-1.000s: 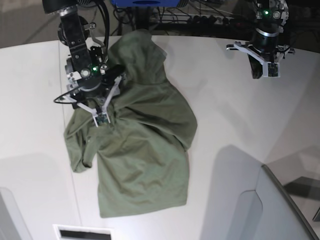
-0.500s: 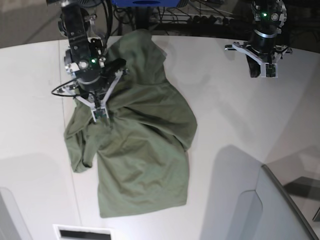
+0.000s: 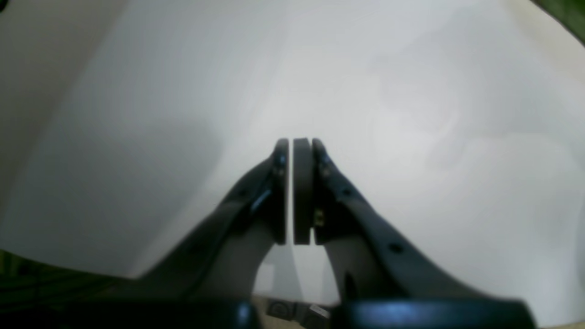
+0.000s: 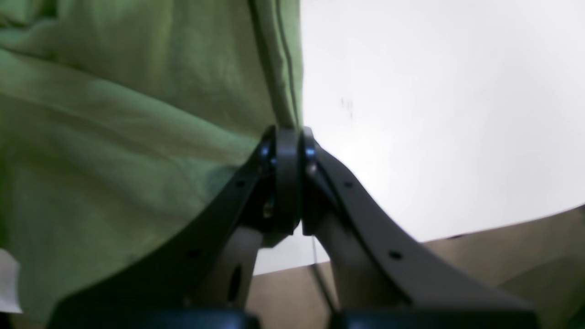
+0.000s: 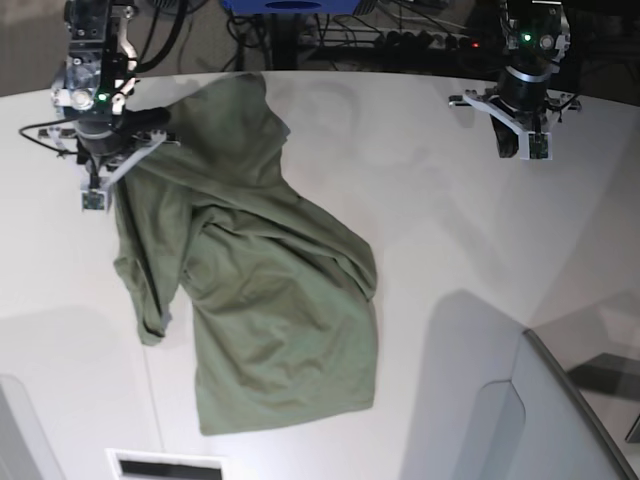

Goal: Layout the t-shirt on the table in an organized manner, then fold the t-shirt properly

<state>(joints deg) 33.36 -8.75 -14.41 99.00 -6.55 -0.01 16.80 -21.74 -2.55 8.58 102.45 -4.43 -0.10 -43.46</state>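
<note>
So the right gripper (image 5: 95,196) has its jaws clamped on a hemmed edge of the t-shirt (image 5: 265,320). In the right wrist view you can see the stitched hem running straight into the closed jaws (image 4: 287,137), nothing else in there. It's holding that bit out near the far left corner of the tabletop (image 5: 420,250), which looks like an attempt to drag the bunched-up side outward so the shirt starts to open flat. Makes sense for the "lay it out" half of the job, which is clearly where things are at. No folding yet.

The left gripper (image 5: 522,150) hangs over bare tabletop near the far right edge, well apart from the shirt. Its jaws are pressed together on nothing, with just a thin sliver of a gap in the left wrist view (image 3: 292,192). Probably just parked out of the way.

The shirt itself lies across the left half of the tabletop, from the far edge down toward the near edge. It's still crumpled, with a big fold ridge through the middle and one side hanging in a droopy strip under the right gripper.

Compared to a second ago, the right gripper was sitting in the middle of the heap, jaws spread over a fold. Now it's shut and has hauled that cloth toward the left edge, stretching the upper part out. The lower hem near the front hasn't shifted, and the left arm barely moved.
</note>
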